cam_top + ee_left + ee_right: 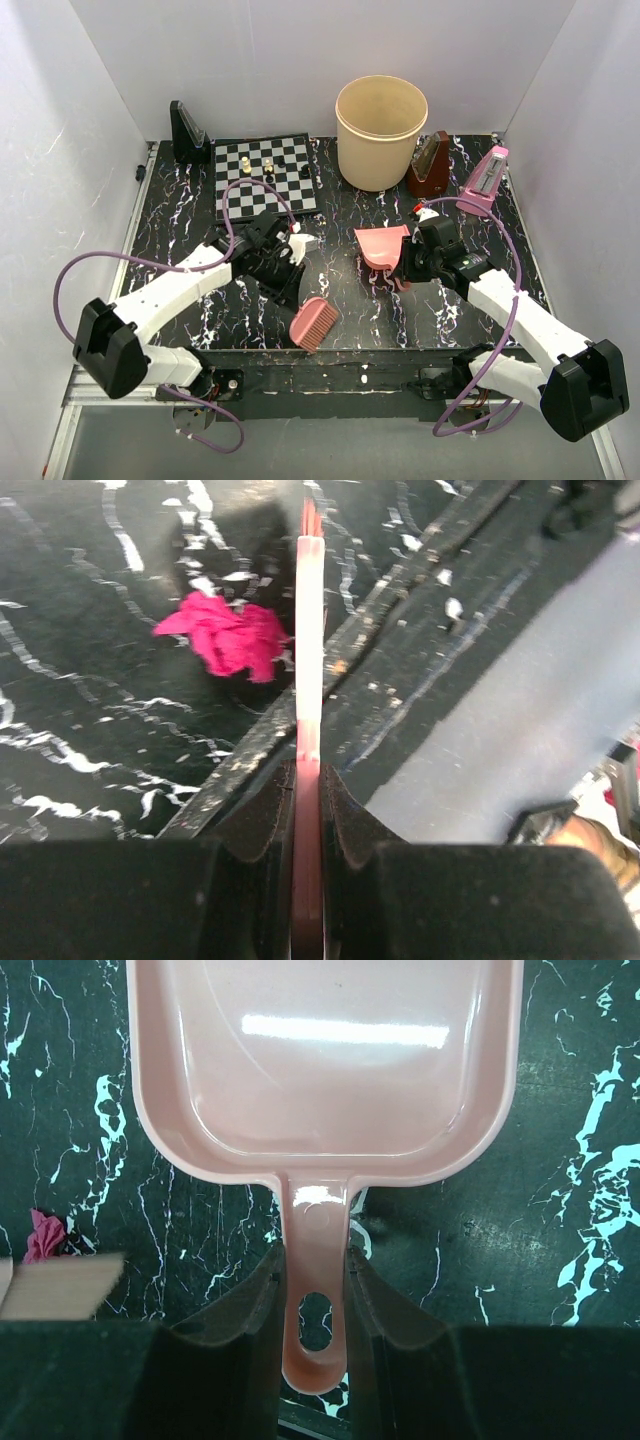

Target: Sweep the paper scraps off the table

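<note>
One magenta paper scrap (228,640) lies on the black marbled table (400,320) near its front edge, just left of the brush in the left wrist view. It also shows at the left edge of the right wrist view (44,1236). I cannot pick out other scraps. My left gripper (287,268) (308,772) is shut on the handle of a pink brush (315,323) (310,630), bristles towards the table's front edge. My right gripper (412,262) (317,1257) is shut on the handle of a pink dustpan (383,247) (325,1060), which is empty.
A chessboard (265,176) with a few pieces lies at the back left, a black stand (188,135) to the left of it. A cream bucket (381,130), a brown metronome (431,166) and a pink metronome (487,180) stand at the back right. White walls enclose the table.
</note>
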`<state>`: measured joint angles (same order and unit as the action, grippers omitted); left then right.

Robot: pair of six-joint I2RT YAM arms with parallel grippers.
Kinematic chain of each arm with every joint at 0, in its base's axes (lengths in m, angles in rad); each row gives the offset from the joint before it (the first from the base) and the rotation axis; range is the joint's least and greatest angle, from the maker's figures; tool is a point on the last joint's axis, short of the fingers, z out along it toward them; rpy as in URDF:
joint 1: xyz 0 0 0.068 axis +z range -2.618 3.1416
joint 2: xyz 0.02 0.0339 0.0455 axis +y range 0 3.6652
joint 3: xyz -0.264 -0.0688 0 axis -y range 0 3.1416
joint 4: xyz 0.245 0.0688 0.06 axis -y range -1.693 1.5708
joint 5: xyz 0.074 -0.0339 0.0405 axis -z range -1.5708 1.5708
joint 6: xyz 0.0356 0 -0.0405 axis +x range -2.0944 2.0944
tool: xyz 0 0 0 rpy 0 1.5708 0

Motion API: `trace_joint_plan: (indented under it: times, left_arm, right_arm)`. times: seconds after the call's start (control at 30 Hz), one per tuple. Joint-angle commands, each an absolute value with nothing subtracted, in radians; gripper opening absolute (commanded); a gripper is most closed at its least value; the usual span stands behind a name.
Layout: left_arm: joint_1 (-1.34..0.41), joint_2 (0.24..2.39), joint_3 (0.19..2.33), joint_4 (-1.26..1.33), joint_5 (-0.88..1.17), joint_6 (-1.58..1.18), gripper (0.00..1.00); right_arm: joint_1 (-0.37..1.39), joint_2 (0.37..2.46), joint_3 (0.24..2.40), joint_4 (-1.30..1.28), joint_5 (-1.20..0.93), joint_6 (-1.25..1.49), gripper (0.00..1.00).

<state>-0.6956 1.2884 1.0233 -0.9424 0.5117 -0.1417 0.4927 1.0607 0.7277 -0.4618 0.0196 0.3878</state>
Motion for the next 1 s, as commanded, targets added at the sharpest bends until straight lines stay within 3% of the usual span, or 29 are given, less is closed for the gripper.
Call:
trace_joint_plan:
  times: [0.0, 0.5, 0.8, 0.97]
  left_arm:
    - [-0.693, 1.310, 1.141, -1.008, 0.232, -0.141, 0.00]
    - [-0.693, 1.049, 1.183, -0.837, -0.149, -0.184, 0.00]
    - [-0.693, 1.187, 1.258, -1.201, 0.109, -0.205, 0.00]
    - [-0.693, 1.249, 1.275, -1.319, -0.266, -0.381, 0.00]
  right_arm:
    - [0.497, 1.035, 0.749, -0.430, 0.035, 0.379, 0.01]
    - [0.502, 1.014, 0.758, -0.451, 0.008, 0.382, 0.01]
    - [0.523, 1.022, 0.785, -0.472, -0.026, 0.391, 0.01]
    - [0.528, 1.032, 0.792, -0.474, -0.026, 0.396, 0.01]
